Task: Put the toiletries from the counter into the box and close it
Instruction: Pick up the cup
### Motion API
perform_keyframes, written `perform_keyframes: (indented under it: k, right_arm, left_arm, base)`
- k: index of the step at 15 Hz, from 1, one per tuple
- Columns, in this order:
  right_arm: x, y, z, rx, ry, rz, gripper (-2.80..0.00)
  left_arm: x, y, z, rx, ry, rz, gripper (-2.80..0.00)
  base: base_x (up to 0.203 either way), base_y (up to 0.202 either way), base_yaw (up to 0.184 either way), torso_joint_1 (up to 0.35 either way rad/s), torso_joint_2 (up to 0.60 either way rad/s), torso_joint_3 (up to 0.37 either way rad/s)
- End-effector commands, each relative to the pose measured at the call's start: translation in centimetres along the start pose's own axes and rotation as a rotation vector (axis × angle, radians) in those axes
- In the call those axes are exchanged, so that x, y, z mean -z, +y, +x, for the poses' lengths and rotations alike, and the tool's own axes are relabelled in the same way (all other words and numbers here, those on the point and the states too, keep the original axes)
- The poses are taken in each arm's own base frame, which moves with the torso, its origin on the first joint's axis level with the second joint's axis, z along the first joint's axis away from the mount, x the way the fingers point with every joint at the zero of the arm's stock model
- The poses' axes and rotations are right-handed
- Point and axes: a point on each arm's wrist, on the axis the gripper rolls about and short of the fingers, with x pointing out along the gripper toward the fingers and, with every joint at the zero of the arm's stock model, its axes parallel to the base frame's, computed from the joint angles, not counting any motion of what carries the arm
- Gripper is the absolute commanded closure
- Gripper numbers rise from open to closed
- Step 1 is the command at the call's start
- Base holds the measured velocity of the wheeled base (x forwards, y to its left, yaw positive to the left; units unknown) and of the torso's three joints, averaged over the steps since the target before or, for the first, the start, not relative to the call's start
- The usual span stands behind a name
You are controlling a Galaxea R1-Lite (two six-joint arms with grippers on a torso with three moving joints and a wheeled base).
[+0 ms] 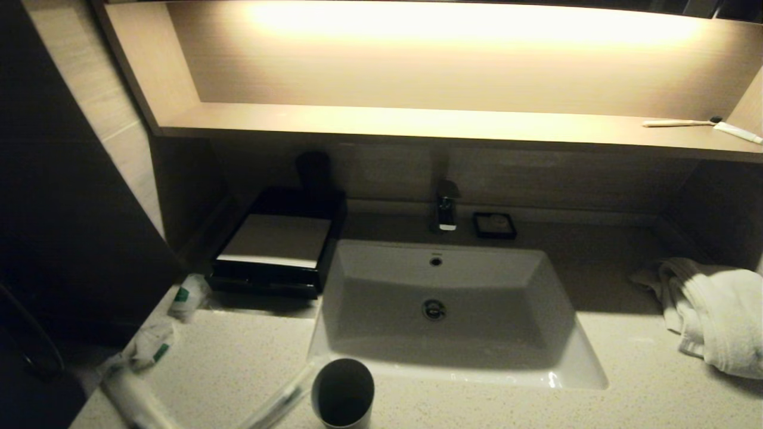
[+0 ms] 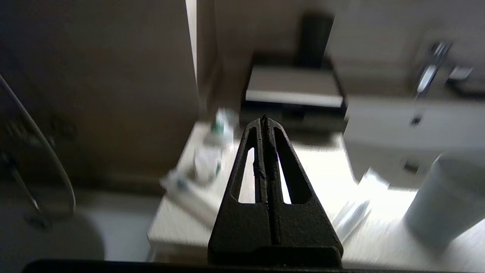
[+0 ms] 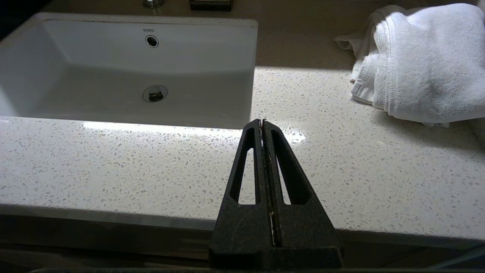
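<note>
Evidently both claws (left claw, right claw) hover pinched together, empty, over the counter's near edge.

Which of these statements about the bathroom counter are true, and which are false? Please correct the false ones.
1. The box stands left of the sink. True.
2. The toiletries already lie inside the box. False: they lie on the counter, near its left edge.
3. The left gripper is shut and holds nothing. True.
4. The white towel lies in the sink. False: it lies on the counter, right of the sink.
5. The right gripper is open. False: it is shut.
</note>
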Motion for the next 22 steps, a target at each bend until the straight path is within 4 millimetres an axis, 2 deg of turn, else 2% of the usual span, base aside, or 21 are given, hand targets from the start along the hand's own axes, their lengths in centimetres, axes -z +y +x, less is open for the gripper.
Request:
perform_keyframes:
  k: [1,5,6,9,11,15,17,22]
  right_arm:
    - [0.0,0.0,0.0,0.000,0.000,0.000,0.00]
    - [0.0,0.0,0.0,0.000,0.000,0.000,0.00]
    - [0.0,0.0,0.0,0.000,0.000,0.000,0.00]
    - [0.0,0.0,0.0,0.001,0.000,0.000,0.00]
    - [0.0,0.0,0.0,0.000,0.000,0.000,0.00]
    - [0.0,0.0,0.0,0.000,0.000,0.000,0.00]
    - [0.0,0.0,0.0,0.000,0.000,0.000,0.00]
    - [0.0,0.0,0.0,0.000,0.000,0.000,0.00]
  left_arm:
    - [-3.4,0.1,-1.3,0.000,-0.080,0.000,0.00]
    - [-8.8,0.1,-4.5,0.032,-0.172,0.002,0.00]
    - [-10.0,0.1,-4.3,0.033,-0.168,0.000,0.00]
    - [-14.3,0.3,-1.8,0.029,-0.124,-0.025,0.00]
    - [-15.5,0.3,0.1,0.034,-0.097,-0.032,0.00]
    - [-15.9,0.2,4.6,0.061,0.019,-0.034,0.00]
    - [-15.4,-0.1,6.6,0.178,0.094,-0.041,0.00]
    - [-11.4,-0.7,10.4,0.348,0.334,-0.079,0.00]
  base:
    - [0.000,0.000,0.000,0.000,0.00,0.000]
    - [0.000,0.000,0.000,0.000,0.00,0.000]
    - [0.000,0.000,0.000,0.000,0.00,0.000]
    - [0.000,0.000,0.000,0.000,0.00,0.000]
    - [0.000,0.000,0.000,0.000,0.00,0.000]
    - [0.000,0.000,0.000,0.000,0.00,0.000]
    - [0.000,0.000,0.000,0.000,0.00,0.000]
    - [0.000,0.000,0.000,0.000,0.00,0.000]
